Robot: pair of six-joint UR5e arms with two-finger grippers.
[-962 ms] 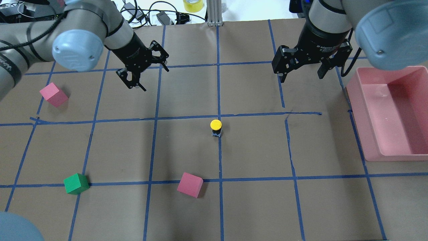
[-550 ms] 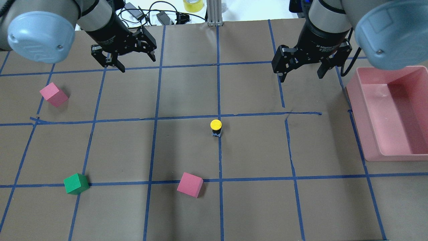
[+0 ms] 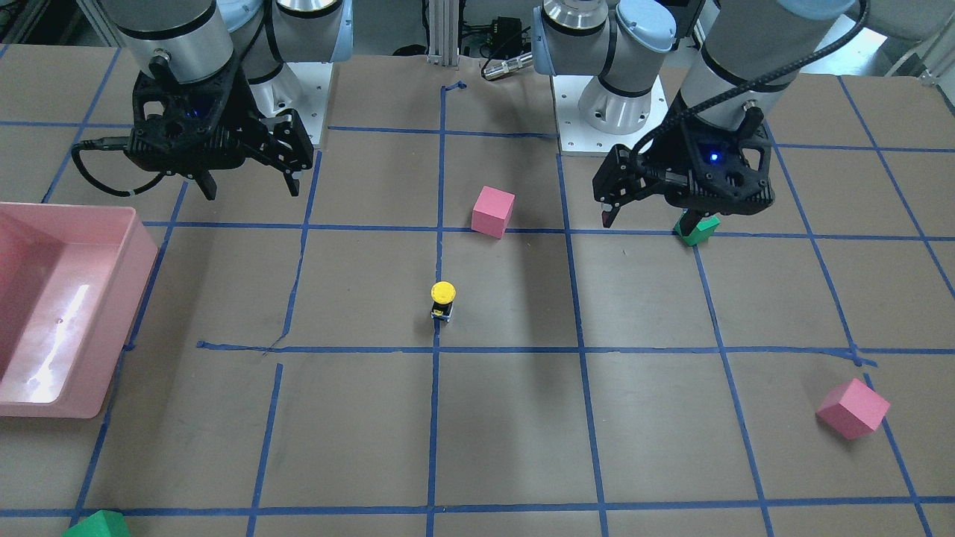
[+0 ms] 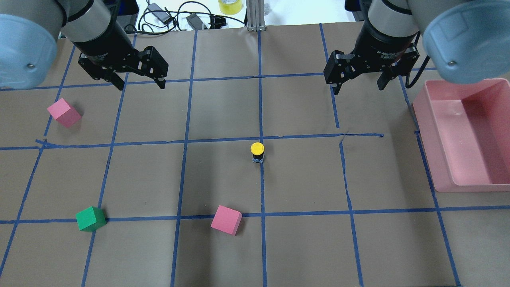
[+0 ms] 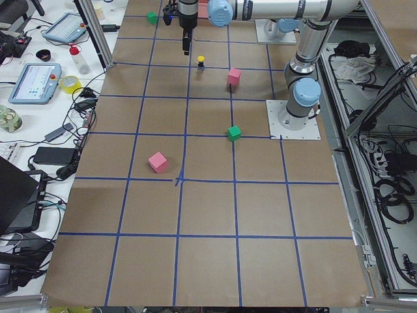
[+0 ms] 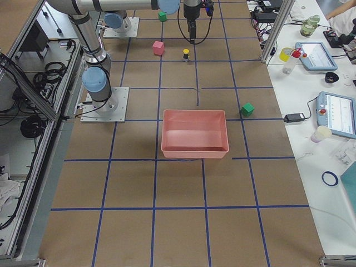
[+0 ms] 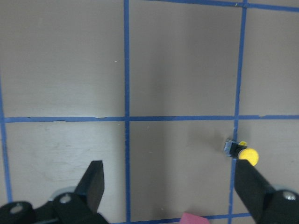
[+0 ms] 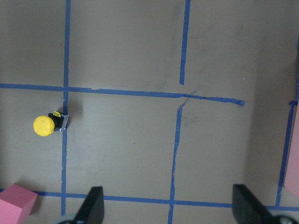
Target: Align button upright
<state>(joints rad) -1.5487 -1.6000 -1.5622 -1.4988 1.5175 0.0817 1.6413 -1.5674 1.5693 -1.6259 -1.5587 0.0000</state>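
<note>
Out on the desk (image 4: 223, 119) the button (image 4: 257, 152) already looks upright, so the left pincer (image 4: 140, 84) and right pincer (image 4: 357, 88), both spread empty, should steer clear.

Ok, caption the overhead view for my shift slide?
Button stands upright on a tape line mid-table; left gripper and right gripper hang apart from it, jaws open and empty.

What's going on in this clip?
Nothing is being handled right now. The button stands upright, yellow cap on top, on a blue tape line near the middle of the table. The left gripper and right gripper both hang open and empty, raised and well apart from it. The alignment looks done.
</note>
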